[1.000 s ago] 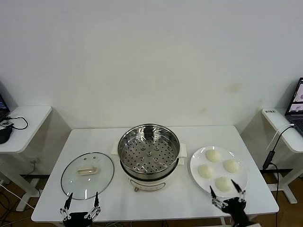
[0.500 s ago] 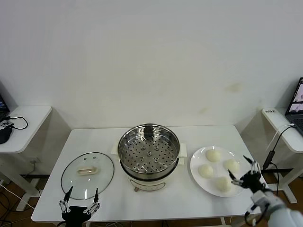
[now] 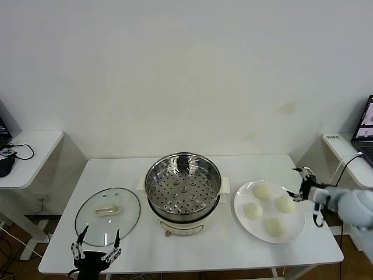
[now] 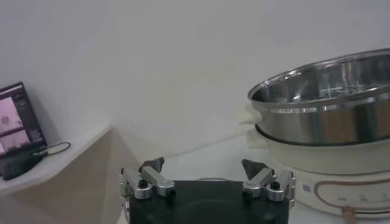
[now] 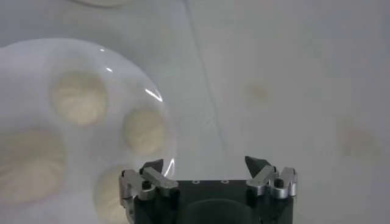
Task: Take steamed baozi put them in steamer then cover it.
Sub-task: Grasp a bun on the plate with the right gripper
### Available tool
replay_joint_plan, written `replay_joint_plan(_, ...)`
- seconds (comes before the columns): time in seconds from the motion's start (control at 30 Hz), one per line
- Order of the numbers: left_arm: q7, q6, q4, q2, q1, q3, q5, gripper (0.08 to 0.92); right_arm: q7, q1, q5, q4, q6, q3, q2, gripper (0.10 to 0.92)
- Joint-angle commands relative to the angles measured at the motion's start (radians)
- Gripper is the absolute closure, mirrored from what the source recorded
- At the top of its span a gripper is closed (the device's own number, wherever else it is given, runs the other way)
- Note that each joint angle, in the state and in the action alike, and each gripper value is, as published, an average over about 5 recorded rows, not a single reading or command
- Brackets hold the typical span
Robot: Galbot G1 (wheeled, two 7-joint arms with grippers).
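The right gripper (image 3: 299,183) hangs above the right rim of the white plate (image 3: 294,227), its fingers spread apart and holding nothing; in the right wrist view the same gripper (image 5: 207,165) looks down past the plate's edge (image 5: 159,97) onto bare table. Four steamed baozi sit on that plate, apart from one another: the far one (image 3: 262,191) near the plate's back edge, the right one (image 3: 285,205) just beside and below the gripper, the left one (image 3: 253,211) toward the steamer, and the near one (image 3: 274,227) by the front rim. Just left of the plate stands the steamer (image 3: 183,188), uncovered, its perforated tray bare, resting on its white base at the middle of the white table (image 3: 175,251). Further left, close beside the steamer, the cover (image 3: 108,216) lies flat on the table with its cream handle up. The left gripper (image 3: 95,246) waits at the table's front edge, just in front of the cover, with its fingers also spread and nothing between them; from the left wrist view that gripper (image 4: 207,167) faces the blank room wall, with the steamer off to the right.
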Motion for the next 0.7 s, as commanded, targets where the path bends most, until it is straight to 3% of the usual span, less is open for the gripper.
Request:
replay_joint_plan(0.03,0.011,0.010,-0.002,0.001,-0.006,-0.009,0.027,0.177,-0.300,0.631,0.052,-0.255,0.023,-0.629,-0.104,0.203)
replay_joint_plan(0.27,0.014,0.014,0.005,0.002,-0.015,-0.026,0.025,0.177,-0.349,0.799,0.028,-0.393,0.041,-0.882,0.027,0.203)
replay_joint_plan(0.7,0.015,0.012,0.021,-0.008,-0.015,-0.046,0.026,0.177,-0.307,0.789,-0.020,-0.550,0.051,-0.917,0.216,0.203)
